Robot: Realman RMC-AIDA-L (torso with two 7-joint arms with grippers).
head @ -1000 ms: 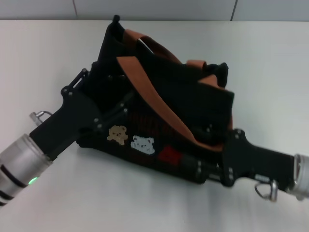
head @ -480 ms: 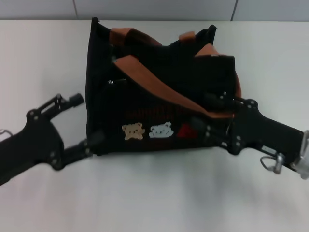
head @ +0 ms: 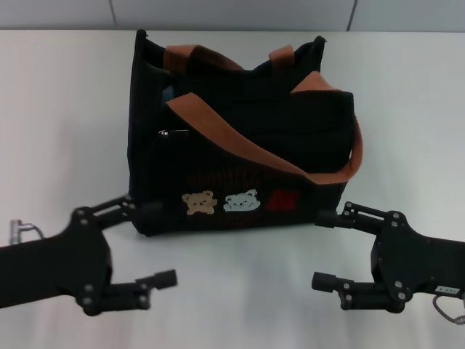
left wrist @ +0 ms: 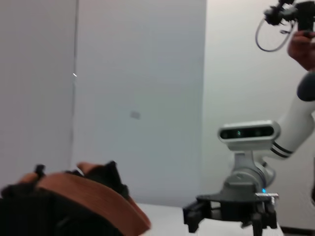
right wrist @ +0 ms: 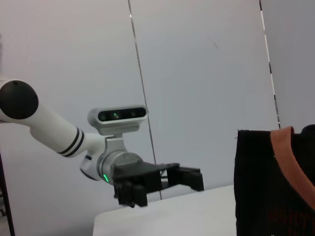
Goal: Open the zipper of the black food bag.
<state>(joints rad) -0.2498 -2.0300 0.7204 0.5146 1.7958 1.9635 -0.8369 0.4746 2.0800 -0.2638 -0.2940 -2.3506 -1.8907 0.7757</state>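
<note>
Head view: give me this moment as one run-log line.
black food bag upright on table | zipper pull untouched | left gripper open, clear of bag | right gripper open, clear of bag

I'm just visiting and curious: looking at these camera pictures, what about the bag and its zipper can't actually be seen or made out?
- Head view: whether the zipper is open or shut; it blends into the black food bag, and only the small pull shows.
- Head view: the bag's inside and far side, hidden by its own walls and orange-brown handles.
- Left wrist view: most of the bag, cut off by the edge.
- Right wrist view: only one corner of the bag shows.
- Open left gripper and right gripper hang clear of the bag.
</note>
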